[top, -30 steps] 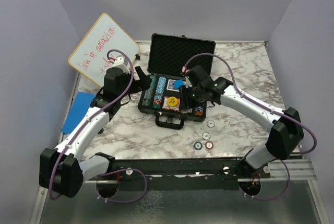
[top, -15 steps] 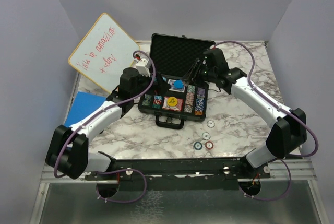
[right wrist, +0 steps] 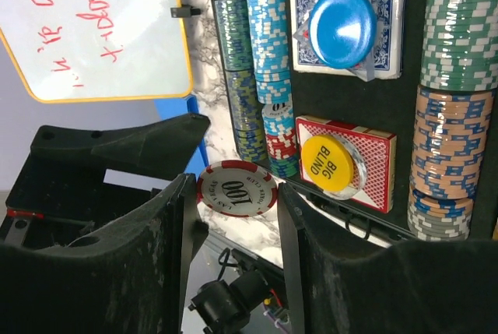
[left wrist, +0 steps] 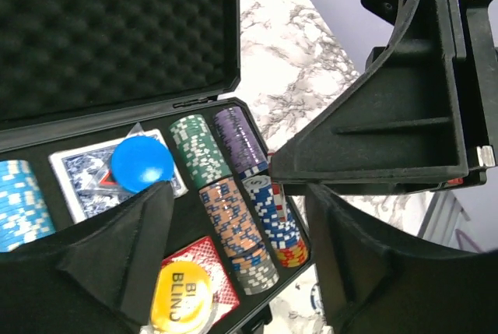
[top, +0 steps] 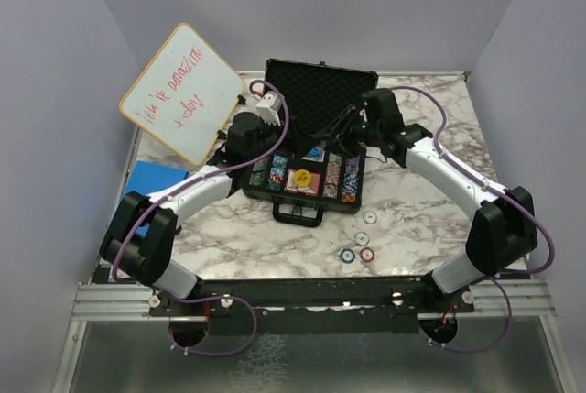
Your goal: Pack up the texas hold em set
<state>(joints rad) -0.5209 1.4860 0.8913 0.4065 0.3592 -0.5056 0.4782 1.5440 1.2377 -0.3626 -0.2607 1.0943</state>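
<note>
The black briefcase (top: pixel 316 91) lies open at the middle of the bench, toward the far edge, with its foam lid standing up. Above its tray the right gripper (right wrist: pixel 236 194) has a red-and-white chip (right wrist: pixel 237 188) marked 100 nipped across its rim, the fingers closed only to the chip's width. The left gripper (left wrist: pixel 233 202) hangs over the tray too, its fingers spread wide and nothing between them.

That chip looks hard, thin and light. I'd guess its smooth edge could slip or twist, so a grip square across the widest part suits it best. The tray is nearly full: rows of chips (right wrist: pixel 451 155) in green, purple, tan and blue, two card decks (right wrist: pixel 385 7), a blue disc (right wrist: pixel 342 29) and a yellow disc (right wrist: pixel 328 161) reading BIG BLIND. Four loose chips (top: pixel 349 255) lie toward the near edge, right of centre. Being flat on the marble, they will likely be awkward to pick up.
</note>
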